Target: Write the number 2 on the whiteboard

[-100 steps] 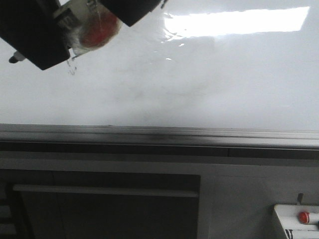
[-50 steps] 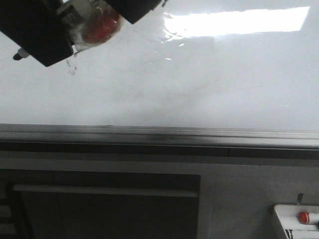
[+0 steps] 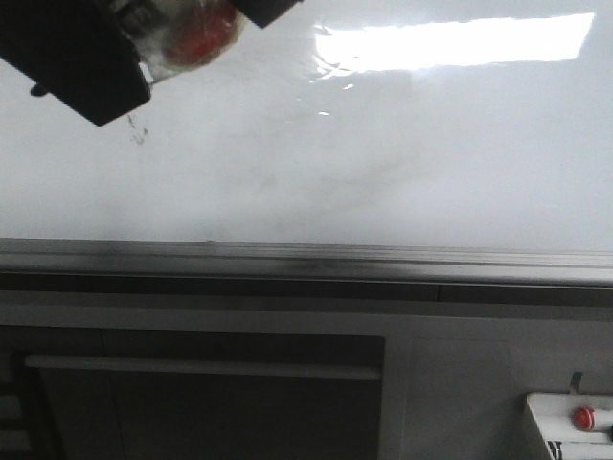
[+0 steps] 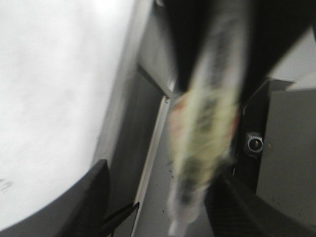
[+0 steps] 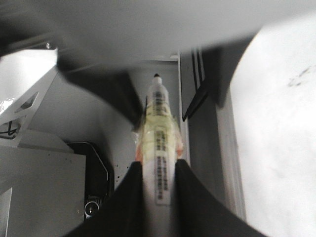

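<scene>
Since a second ago, the gripper [image 3: 144, 48] at the far left of the whiteboard [image 3: 431, 163] has shifted slightly right and up, its dark pen tip nearly hidden. Right gripper's [image 5: 158, 173] fingers [image 5: 129, 197] are clenched on a marker [image 5: 159, 143]; the left gripper's state I cannot tell. Faint black strokes of the number 2 [image 3: 137, 132] sit just below the gripper.

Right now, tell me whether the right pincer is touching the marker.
Touching. In the right wrist view both fingers of the right pincer press against the marker barrel, no gap.
</scene>
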### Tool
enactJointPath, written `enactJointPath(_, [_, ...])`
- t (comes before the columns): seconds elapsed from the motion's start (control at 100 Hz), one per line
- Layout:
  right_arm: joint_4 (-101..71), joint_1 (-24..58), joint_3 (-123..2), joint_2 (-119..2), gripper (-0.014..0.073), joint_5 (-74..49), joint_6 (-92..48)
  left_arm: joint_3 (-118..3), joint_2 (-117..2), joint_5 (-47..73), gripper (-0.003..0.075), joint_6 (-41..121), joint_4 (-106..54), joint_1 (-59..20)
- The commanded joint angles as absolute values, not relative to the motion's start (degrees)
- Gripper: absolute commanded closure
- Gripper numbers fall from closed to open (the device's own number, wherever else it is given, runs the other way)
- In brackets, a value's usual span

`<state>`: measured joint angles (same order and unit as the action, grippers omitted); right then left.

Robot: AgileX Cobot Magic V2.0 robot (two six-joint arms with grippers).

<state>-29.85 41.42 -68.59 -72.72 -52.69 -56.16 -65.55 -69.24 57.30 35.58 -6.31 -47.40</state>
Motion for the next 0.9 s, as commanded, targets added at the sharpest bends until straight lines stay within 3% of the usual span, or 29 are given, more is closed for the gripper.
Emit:
enactJointPath(0.0, [-31.1,39.8,-70.5,-69.3,0.0556,-50.8,-54.6,-67.0,-65.9,53.5,0.0288,33.8,-7.9,-44.7])
enactJointPath(0.29, [-25.8,30.0,-68.2,-61.4,0.0556,-57.0,-42.5,-61.4,-54.2,51.6,0.0288,32.0,-12.3,-36.6])
enactJointPath(0.57, [-25.3,19.7,-55.8,-51.8,0.0556,-51.1,-26.2,-49.2,-40.8,43.6,0.0288,22.4,-12.3,-27.6])
enactJointPath(0.89, [-26.6,18.7,-50.9,-50.7,0.0556,-49.7,-25.7,-43.1,-36.3,40.2,0.0289,21.1,-12.3,-24.6])
